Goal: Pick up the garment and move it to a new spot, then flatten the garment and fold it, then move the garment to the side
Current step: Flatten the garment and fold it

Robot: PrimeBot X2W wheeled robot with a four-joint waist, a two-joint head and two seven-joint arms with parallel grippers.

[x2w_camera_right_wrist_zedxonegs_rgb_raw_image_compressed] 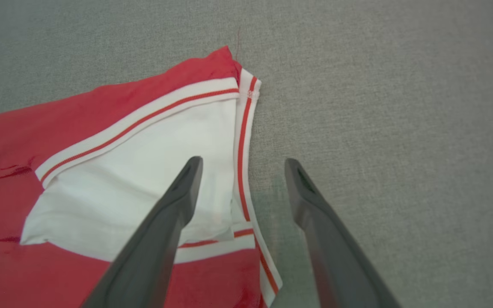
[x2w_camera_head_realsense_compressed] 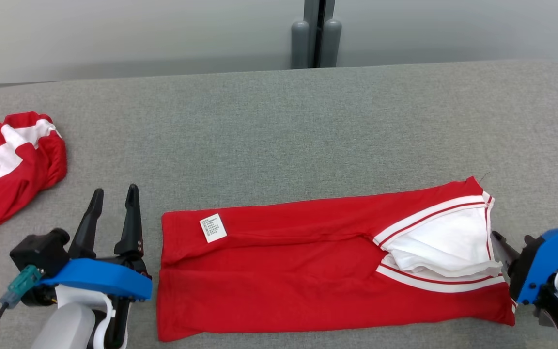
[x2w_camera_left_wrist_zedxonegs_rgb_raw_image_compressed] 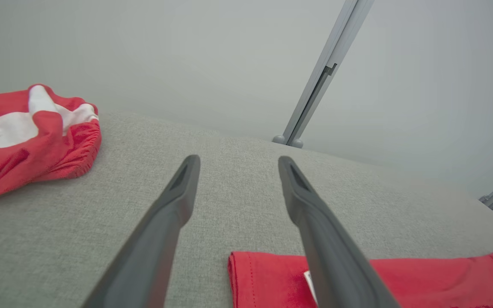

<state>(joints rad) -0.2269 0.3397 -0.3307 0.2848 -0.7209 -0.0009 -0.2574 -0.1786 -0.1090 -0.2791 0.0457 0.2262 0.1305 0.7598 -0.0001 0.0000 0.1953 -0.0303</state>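
Grey fabric-covered table (x2w_camera_head_realsense_compressed: 279,121), pale wall (x2w_camera_head_realsense_compressed: 114,34) behind, grey post (x2w_camera_head_realsense_compressed: 315,34) at the back edge.

Red garment (x2w_camera_head_realsense_compressed: 284,276) lies at the front of the table, centre to right, already a long flat band, so the lengthwise fold looks done. Care label (x2w_camera_head_realsense_compressed: 213,228) faces up near its left end. At the right end, the white lining (x2w_camera_head_realsense_compressed: 448,242) gapes between bands of striped trim (x2w_camera_right_wrist_zedxonegs_rgb_raw_image_compressed: 242,111), so the layers there aren't flush.

Left gripper (x2w_camera_head_realsense_compressed: 114,190): jaws spread, empty, just beside the left edge, not touching. Right gripper (x2w_camera_right_wrist_zedxonegs_rgb_raw_image_compressed: 243,161): jaws spread, empty, at the right end. One finger is over the lining and the other over bare table, so it straddles the trim edge. It doesn't touch the cloth.

Second red-and-white garment (x2w_camera_head_realsense_compressed: 7,165) is bunched at the far left, well apart.

My read: next is a drag to the right, by the right end.
- Right: come in low and pinch every layer at the trim. Catching the top one alone would peel the fold open.
- Left: stay clear.
- Keep low through the drag.
- Risk: the lining slips out and bunches.
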